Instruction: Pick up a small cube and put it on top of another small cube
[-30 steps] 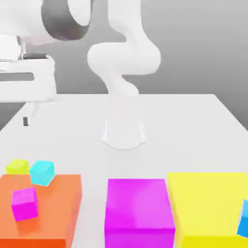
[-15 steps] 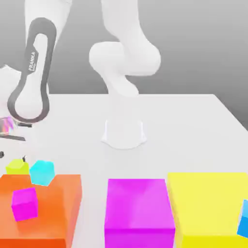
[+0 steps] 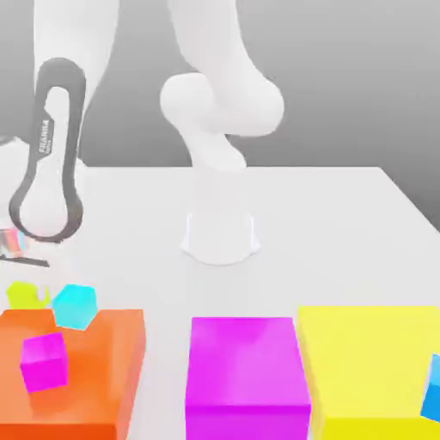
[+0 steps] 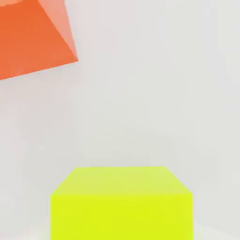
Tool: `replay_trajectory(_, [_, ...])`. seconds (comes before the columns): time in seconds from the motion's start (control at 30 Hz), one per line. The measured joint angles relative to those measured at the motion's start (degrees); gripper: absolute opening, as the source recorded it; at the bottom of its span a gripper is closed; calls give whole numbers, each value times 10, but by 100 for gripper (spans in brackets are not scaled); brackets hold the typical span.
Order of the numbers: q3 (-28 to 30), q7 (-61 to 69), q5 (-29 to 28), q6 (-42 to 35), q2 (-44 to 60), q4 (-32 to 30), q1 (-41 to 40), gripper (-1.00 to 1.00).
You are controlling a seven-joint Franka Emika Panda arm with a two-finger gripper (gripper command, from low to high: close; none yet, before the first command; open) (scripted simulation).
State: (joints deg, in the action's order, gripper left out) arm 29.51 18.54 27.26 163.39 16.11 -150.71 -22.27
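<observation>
Now I'm lowering onto the small cube [image 4: 121,204], which sits on the table [image 3: 344,232] behind the orange block [image 3: 86,369]. Next, centre and grasp.

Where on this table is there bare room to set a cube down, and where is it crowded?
Free: the white table between the arm's base and the magenta block and yellow block. Crowded: the exterior view's left corner, where the lime-yellow cube, cyan cube and magenta cube cluster at the orange block.
</observation>
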Motion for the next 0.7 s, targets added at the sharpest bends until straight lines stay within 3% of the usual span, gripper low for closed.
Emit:
replay_trajectory(0.13, [60,-69,-94,-34,-58,-18,43,-100])
replay_trajectory(0.2, [62,-80,-141,-61,-94,-20,59,-100])
replay_trajectory(0.53, [-4,-47,-321,-213,-267,-18,121,-100])
replay_trajectory(0.63, [-31,-27,-361,-249,-310,-20,130,-100])
replay_trajectory(0.7, [-33,-12,-358,-232,-298,-25,138,-100])
